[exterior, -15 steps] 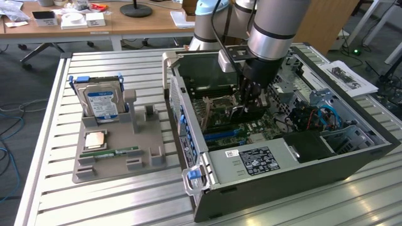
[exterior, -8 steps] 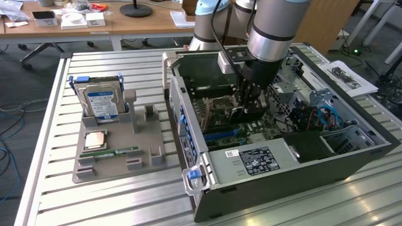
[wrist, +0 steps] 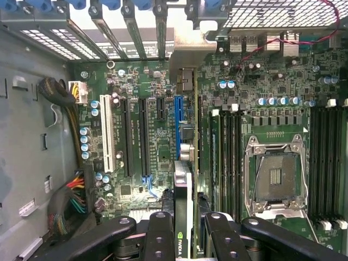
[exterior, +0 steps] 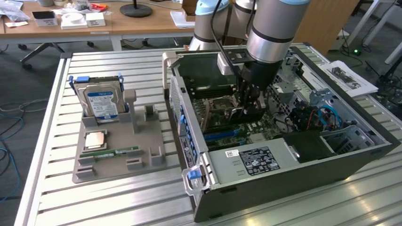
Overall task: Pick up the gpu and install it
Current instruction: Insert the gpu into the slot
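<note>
The gpu (wrist: 185, 179) runs edge-on as a slim strip with a green logo near my fingers (wrist: 161, 231). Its tan-silver end bracket (wrist: 187, 73) reaches the case's rear slot openings. My gripper (wrist: 185, 225) is shut on the card from both sides. The card lies right alongside the blue expansion slot (wrist: 178, 125) on the motherboard (wrist: 147, 179); whether it is seated I cannot tell. In the exterior view my gripper (exterior: 249, 110) is down inside the open computer case (exterior: 351, 155), over the motherboard.
The open processor socket (wrist: 274, 176) and memory slots (wrist: 326, 163) lie beside the card. Cable bundles (wrist: 68, 201) hang by the case wall. Outside, a grey fixture (exterior: 144, 141) holds the blue-labelled hard drive (exterior: 103, 103), a processor (exterior: 94, 140) and a green memory stick (exterior: 110, 154).
</note>
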Robot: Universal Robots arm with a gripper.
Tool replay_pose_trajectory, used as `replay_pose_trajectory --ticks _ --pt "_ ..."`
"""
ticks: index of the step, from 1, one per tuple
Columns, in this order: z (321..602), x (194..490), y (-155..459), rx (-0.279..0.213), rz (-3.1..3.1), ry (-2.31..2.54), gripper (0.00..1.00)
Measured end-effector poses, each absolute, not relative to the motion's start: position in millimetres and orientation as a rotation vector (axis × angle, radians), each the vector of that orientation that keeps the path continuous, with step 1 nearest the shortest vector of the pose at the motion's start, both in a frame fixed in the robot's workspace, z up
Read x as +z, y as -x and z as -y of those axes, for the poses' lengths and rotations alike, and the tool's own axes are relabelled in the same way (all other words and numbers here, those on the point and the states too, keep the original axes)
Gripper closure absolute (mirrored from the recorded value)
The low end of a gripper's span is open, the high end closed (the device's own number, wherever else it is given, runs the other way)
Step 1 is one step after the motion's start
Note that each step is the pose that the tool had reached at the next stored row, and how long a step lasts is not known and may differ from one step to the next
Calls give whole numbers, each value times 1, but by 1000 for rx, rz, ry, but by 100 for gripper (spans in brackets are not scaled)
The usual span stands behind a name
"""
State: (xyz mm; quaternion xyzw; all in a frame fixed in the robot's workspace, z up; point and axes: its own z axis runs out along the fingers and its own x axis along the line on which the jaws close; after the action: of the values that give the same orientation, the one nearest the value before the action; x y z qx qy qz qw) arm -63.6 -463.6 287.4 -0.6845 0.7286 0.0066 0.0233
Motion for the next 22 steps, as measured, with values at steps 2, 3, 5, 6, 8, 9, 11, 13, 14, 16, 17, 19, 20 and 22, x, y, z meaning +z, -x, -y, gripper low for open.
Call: replay_pose_trajectory --ticks 2,3,5,6,8,9,11,13,14,16,17,19,20,22 --pt "464 287 64 20 -2255 2119 73" --pt "464 286 64 20 -2255 2119 73" --pt "464 285 64 19 -2255 2119 73" --pt "464 285 64 19 -2255 2119 73" --pt "464 284 64 19 -2255 2119 73" --pt "464 284 65 19 -2255 2119 73" --pt "464 284 65 19 -2255 2119 73" --pt "464 283 65 19 -2255 2118 73" --pt "464 283 65 19 -2255 2118 73" --pt "464 283 65 19 -2255 2118 73" --pt "464 283 65 19 -2255 2118 73" --pt "465 283 65 19 -2255 2118 73" --pt "465 283 65 19 -2255 2118 73" --pt "465 282 65 19 -2255 2118 73"
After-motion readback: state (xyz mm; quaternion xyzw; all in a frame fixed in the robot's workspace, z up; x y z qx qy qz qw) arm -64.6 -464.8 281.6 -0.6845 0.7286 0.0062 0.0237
